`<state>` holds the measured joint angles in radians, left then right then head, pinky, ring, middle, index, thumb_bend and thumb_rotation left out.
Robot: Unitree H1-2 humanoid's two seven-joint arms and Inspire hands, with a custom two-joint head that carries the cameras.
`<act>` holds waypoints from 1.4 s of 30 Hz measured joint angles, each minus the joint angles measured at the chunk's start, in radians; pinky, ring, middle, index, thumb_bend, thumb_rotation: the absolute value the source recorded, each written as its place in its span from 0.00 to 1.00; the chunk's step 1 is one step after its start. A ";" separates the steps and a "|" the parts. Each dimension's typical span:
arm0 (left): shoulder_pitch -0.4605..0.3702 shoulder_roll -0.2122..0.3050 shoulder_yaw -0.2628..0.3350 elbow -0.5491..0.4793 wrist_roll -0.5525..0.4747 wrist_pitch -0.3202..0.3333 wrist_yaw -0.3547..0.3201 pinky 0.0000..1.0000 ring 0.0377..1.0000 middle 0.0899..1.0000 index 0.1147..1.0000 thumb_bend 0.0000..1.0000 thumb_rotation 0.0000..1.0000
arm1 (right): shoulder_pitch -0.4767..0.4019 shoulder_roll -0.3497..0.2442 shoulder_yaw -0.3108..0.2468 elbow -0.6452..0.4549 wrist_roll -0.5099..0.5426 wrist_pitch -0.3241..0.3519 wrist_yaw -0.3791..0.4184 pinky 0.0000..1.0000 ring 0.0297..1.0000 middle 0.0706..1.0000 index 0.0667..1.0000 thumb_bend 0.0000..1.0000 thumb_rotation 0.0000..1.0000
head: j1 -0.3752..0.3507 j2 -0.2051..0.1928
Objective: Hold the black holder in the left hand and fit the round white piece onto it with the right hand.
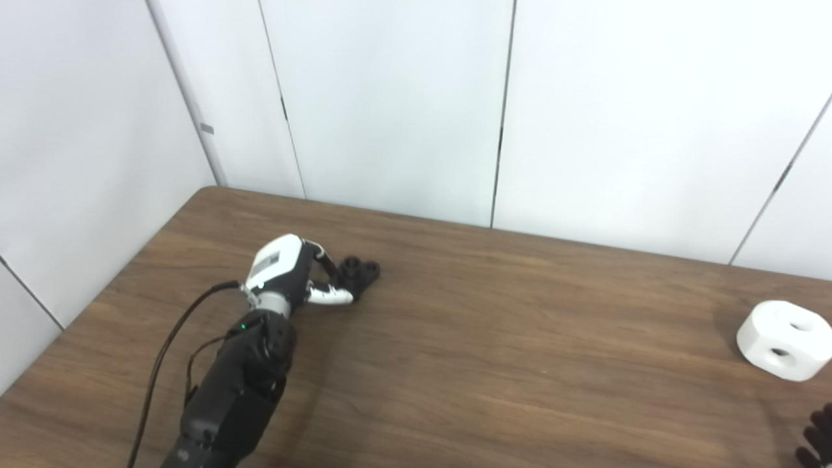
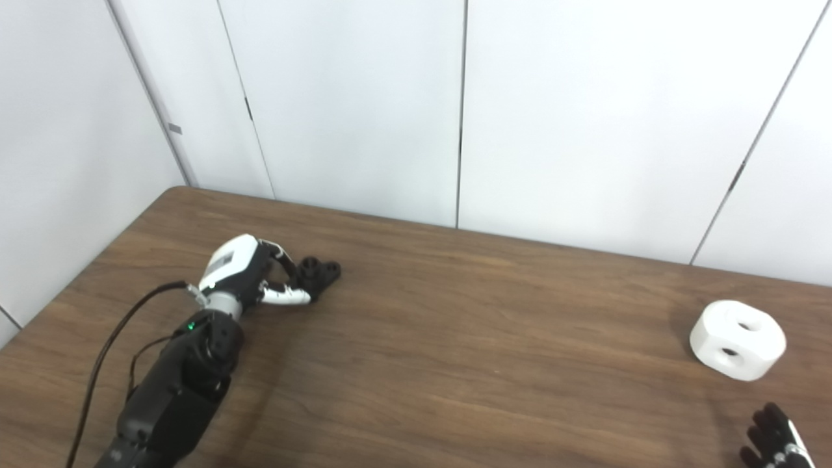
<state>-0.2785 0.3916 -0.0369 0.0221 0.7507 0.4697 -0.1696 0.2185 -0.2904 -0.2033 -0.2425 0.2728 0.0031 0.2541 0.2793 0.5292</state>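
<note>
Right eye view: holed round white piece [image 2: 737, 338]

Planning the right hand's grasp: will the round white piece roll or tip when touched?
The round white piece rests on a flat face on the table, so it probably slides rather than rolls. It looks squat and rigid, so tipping seems unlikely. Its smooth sides may be slippery.

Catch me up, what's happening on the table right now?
The left robot hand is at the black holder left of centre on the wooden table, fingers wrapping it, though a firm grip can't be confirmed. The holder looks to be on the tabletop. The round white piece sits untouched near the right edge. The right robot hand is just entering at the bottom right corner, short of the piece, holding nothing.
</note>
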 measured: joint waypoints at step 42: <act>0.212 -0.048 -0.356 -0.467 0.002 -0.114 -0.236 0.85 0.89 0.80 0.42 0.51 0.05 | -0.010 0.013 0.051 -0.214 -0.049 0.193 -0.098 0.91 0.96 0.97 0.98 0.70 1.00 | -0.230 0.179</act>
<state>-0.0662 0.3433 -0.3931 -0.4445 0.7529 0.3554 -0.4057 0.2082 -0.2769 -0.1520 -0.4561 0.2236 0.1960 0.1565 0.0491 0.7087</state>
